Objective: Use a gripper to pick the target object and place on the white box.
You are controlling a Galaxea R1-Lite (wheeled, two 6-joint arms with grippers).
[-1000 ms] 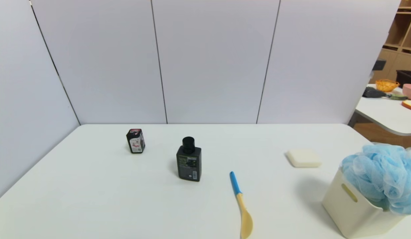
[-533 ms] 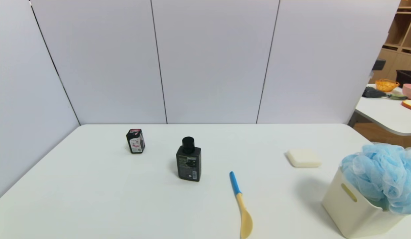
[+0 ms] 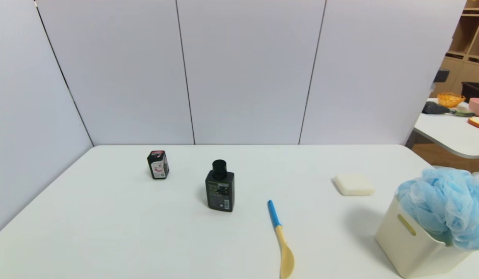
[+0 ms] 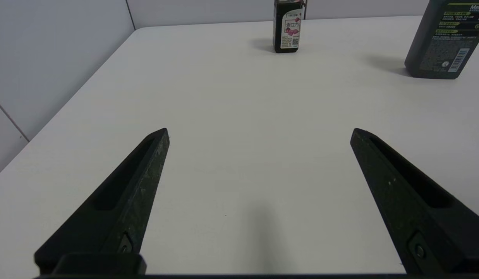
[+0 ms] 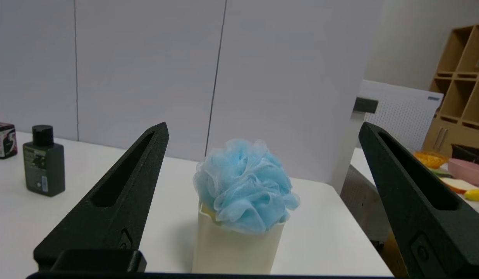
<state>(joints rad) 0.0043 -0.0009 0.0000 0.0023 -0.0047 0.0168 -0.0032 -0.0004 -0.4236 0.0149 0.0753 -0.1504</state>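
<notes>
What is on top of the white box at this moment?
A fluffy light blue bath pouf sits in the open top of the white box, bulging above the rim and filling the opening. It hides the inside of the box, so anything underneath cannot be seen.

light blue pouf [image 3: 448, 205], cream-white box [image 3: 411, 248]

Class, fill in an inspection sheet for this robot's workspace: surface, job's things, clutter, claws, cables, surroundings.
Surface: white table, flat, no spills seen.
Job's things: fluffy light blue mesh bath pouf sits in the cream-white plastic open-top bin.
Clutter: dark green bottle with black cap; small black box with pink label; pale cream block; spoon with blue handle.
Claws: left claw open above bare table; right claw open, apart from the pouf.
Cables: nothing seen.
Surroundings: grey panel walls; second table; wooden shelving.
</notes>
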